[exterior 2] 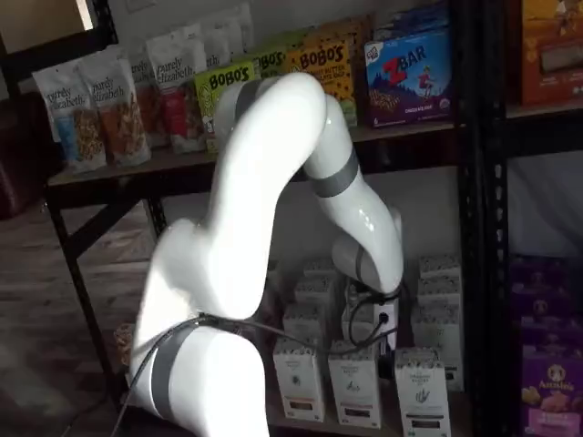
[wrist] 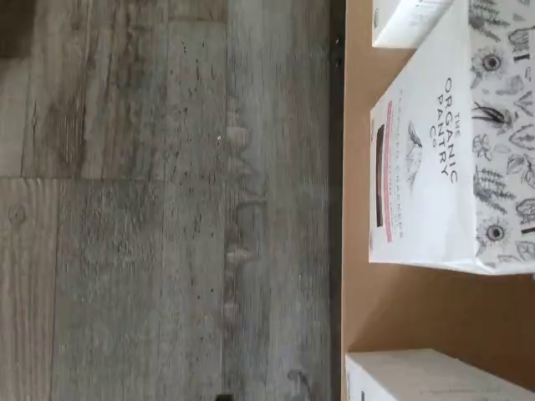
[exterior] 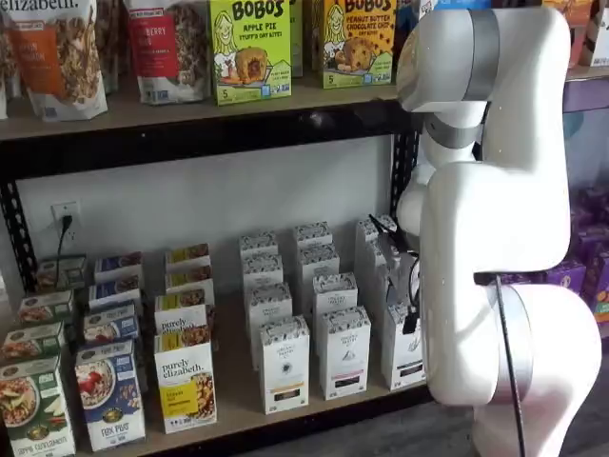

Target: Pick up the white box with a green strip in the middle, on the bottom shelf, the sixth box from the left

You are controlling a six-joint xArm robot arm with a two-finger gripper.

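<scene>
Mix-up risk: hand (exterior: 395, 249) is spread wide, nothing held, but red-strip box (wrist: 418, 159) is what's faced, so white box (exterior: 402, 350) could be missed.

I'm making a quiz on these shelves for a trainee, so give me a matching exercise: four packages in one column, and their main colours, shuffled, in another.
Packages:
1. Bobo's Apple Pie box
2. Z Bar box
3. Organic Pantry carton
4. Annie's boxes

Colours:
A. white with a pinkish strip
B. purple
C. lime green
D. blue

Pairs: 1-C, 2-D, 3-A, 4-B
</scene>
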